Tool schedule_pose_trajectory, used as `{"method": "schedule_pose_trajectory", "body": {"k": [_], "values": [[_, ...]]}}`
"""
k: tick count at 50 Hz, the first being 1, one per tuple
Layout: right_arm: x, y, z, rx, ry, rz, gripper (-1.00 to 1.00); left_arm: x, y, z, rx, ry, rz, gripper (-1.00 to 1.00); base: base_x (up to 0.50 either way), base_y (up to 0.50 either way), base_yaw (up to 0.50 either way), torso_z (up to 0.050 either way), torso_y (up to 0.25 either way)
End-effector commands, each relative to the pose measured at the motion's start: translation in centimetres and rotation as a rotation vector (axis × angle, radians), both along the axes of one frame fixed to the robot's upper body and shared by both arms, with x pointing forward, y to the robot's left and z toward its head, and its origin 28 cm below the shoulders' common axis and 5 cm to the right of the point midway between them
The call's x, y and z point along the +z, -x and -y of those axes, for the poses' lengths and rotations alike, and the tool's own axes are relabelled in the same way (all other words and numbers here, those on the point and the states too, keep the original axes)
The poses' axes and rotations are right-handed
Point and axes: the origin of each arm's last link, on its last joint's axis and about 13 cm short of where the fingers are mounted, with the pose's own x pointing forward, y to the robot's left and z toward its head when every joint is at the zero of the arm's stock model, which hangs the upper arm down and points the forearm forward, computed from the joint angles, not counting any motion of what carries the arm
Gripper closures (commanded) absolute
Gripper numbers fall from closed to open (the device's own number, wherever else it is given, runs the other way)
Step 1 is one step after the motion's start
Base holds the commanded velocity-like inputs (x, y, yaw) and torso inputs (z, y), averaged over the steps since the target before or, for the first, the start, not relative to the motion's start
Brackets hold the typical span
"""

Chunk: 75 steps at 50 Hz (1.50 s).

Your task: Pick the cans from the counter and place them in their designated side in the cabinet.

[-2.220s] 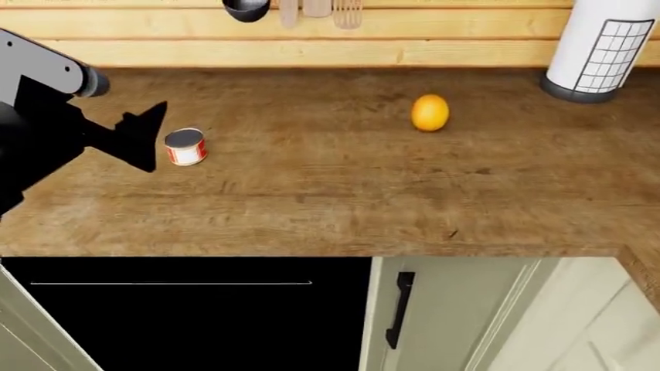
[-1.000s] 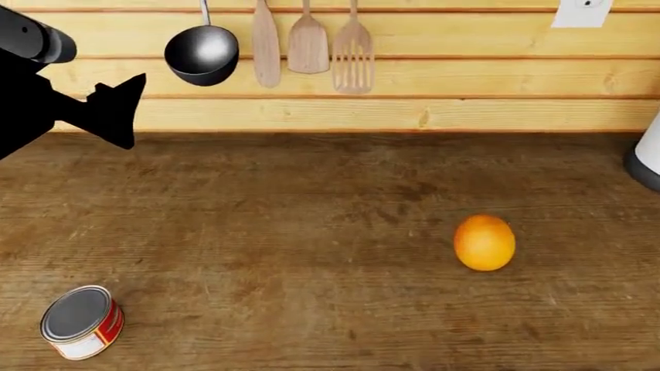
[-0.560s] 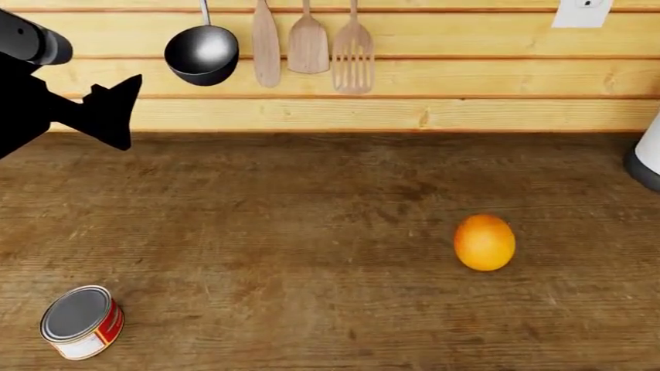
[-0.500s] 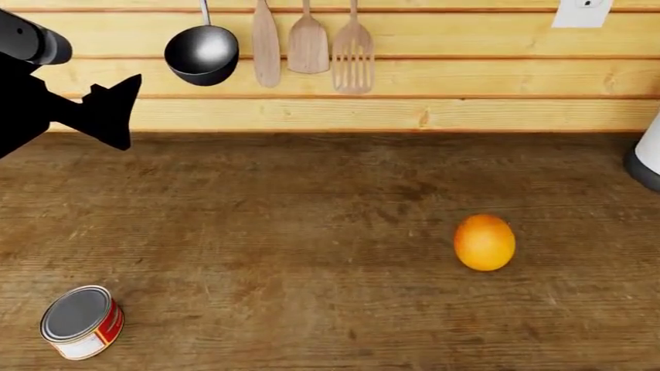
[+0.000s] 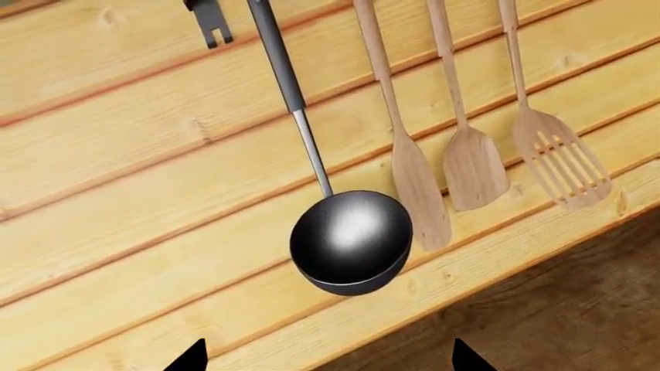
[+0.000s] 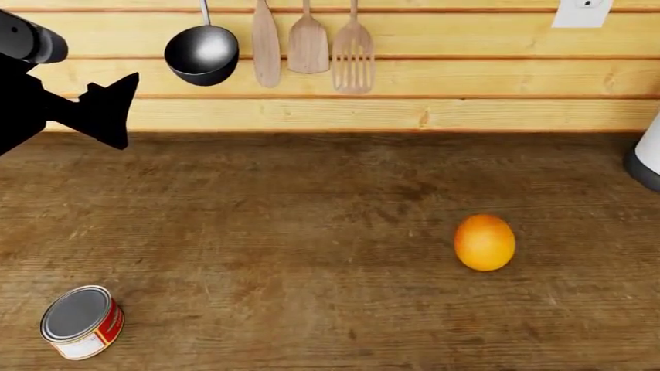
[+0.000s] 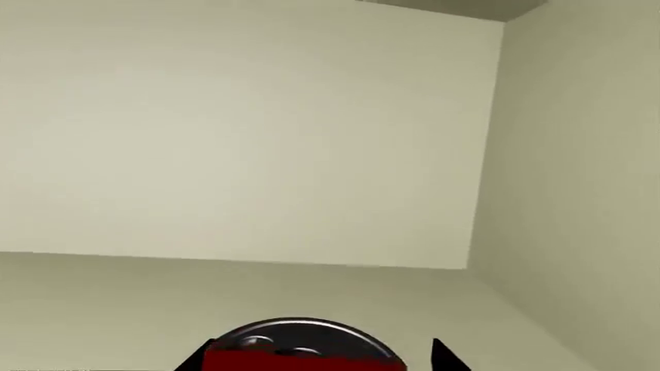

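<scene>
Hovering at the far left of the head view, my left gripper hangs black against the pale plank wall, above the back of the counter. Its fingers stand apart with nothing between them; in the left wrist view only two dark fingertips poke in at the frame's edge, well separated, with the wall beyond them.

Low in the near left corner of the counter lies the short can, standing upright, silver top facing up and toward me, red-and-white label showing along its flank. It rests well apart from my left gripper and touches nothing else.

On the wall above hang four utensils in a row: a dark ladle first, then a narrow wooden spatula, a broader wooden spatula and a slotted wooden turner. The left wrist view shows the same ladle close up, bowl shining, the wooden tools beside it.

Right of centre an orange sits alone on the wood grain. A white wall socket shows at the top right, and the edge of a white holder with a dark base cuts in at the far right.

My right gripper is inside a pale cabinet. A second can, silver top and red label, sits between the two dark fingertips. I cannot tell whether they clamp it or merely flank it.
</scene>
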Motion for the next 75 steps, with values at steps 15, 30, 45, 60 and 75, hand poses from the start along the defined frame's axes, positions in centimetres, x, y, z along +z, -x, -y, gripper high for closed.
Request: {"method": "schedule_pose_trajectory", "body": {"k": [15, 30, 45, 60, 75], "values": [[0.5, 0.8, 0.2, 0.013, 0.023, 0.031, -1.0, -0.1, 0.1, -0.1, -0.004, 0.007, 0.006, -1.0, -0.14, 0.0, 0.0, 0.0, 0.0], [-0.1, -0.9, -1.1, 0.031, 0.021, 0.027, -1.0, -0.3, 0.0, -0.2, -0.009, 0.013, 0.004, -1.0, -0.22, 0.0, 0.0, 0.0, 0.0], [-0.5, -1.5, -0.8, 0.045, 0.029, 0.004, -1.0, -0.7, -0.1, -0.2, -0.003, 0.009, 0.009, -1.0, -0.18, 0.0, 0.0, 0.0, 0.0], [-1.3, -2.8, 0.3, 0.078, 0.046, -0.025, -1.0, -1.3, -0.2, 0.2, 0.019, 0.014, 0.026, -1.0, -0.15, 0.0, 0.0, 0.0, 0.0], [-4.0, -3.8, 0.5, 0.164, 0.083, -0.056, -1.0, -1.9, -0.7, 0.6, 0.111, 0.104, 0.068, -1.0, -0.12, 0.0, 0.0, 0.0, 0.0]]}}
